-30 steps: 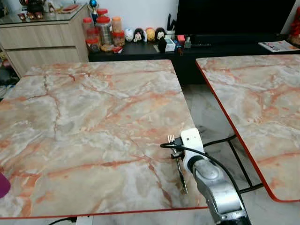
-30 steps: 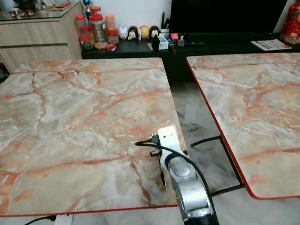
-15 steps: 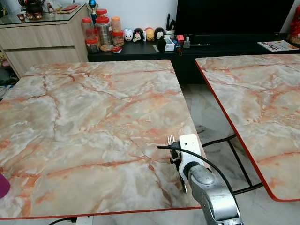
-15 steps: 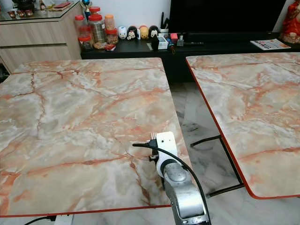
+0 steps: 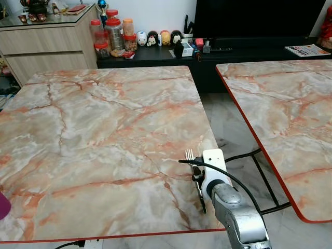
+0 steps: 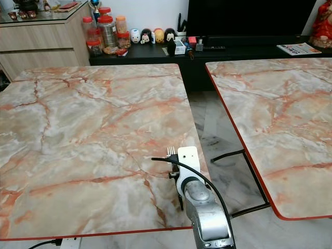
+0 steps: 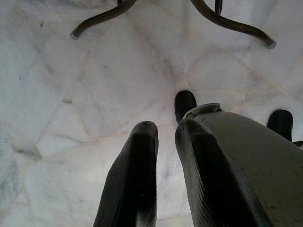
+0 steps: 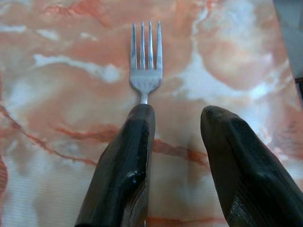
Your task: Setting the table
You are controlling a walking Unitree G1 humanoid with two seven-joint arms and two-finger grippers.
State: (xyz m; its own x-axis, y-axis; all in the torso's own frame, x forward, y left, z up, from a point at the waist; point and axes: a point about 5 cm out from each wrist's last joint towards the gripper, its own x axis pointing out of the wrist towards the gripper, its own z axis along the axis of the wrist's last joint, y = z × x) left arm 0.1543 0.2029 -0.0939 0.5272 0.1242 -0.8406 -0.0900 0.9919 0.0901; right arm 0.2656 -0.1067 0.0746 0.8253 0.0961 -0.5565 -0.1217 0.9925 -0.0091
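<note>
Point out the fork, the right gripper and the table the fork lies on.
fork (image 8: 146, 79), right wrist view, base of the tines
right gripper (image 8: 175, 125), right wrist view, midway between its fingertips
table (image 5: 104, 129), left eye view, bare marble top

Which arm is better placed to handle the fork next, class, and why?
Right, probably. The right gripper hovers open over the fork on the marble table; the left gripper hangs idle above the floor.
</note>
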